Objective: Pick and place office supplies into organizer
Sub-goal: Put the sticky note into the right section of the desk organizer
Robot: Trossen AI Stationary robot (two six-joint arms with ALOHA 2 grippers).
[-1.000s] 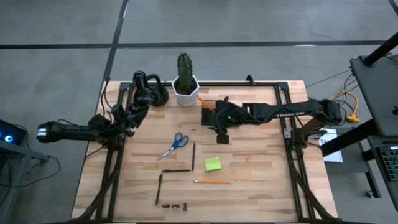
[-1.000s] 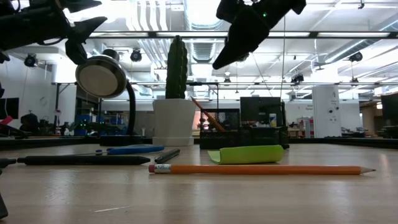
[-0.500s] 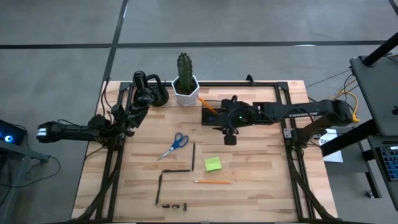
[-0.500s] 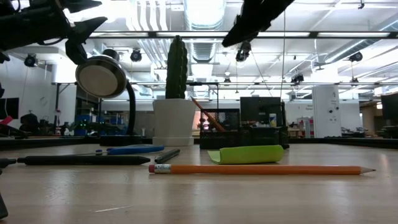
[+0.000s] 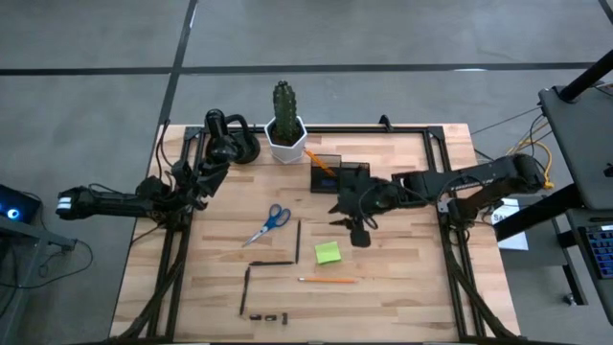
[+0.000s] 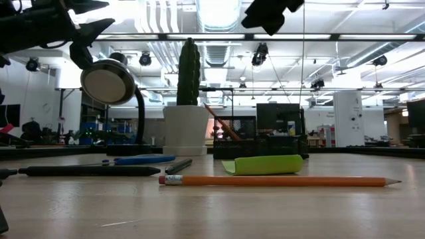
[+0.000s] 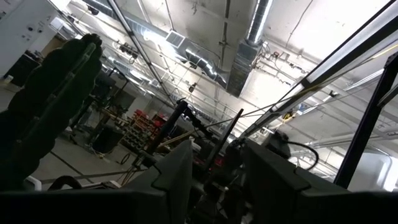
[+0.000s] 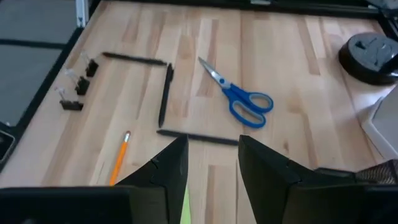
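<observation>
While my right gripper (image 5: 358, 233) hangs empty, fingers apart, near the organizer (image 5: 338, 172), I want it centred above the sticky-note pad (image 5: 329, 252) just beside it, then lowered straight

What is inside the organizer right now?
One orange pencil leans out of the organizer. The right gripper sits in front of it, and the dark walls hide whatever else is inside.

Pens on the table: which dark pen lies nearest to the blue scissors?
The pen just right of the scissors, running toward the table's front. The other two pens lie farther forward, nearer the black clips.
</observation>
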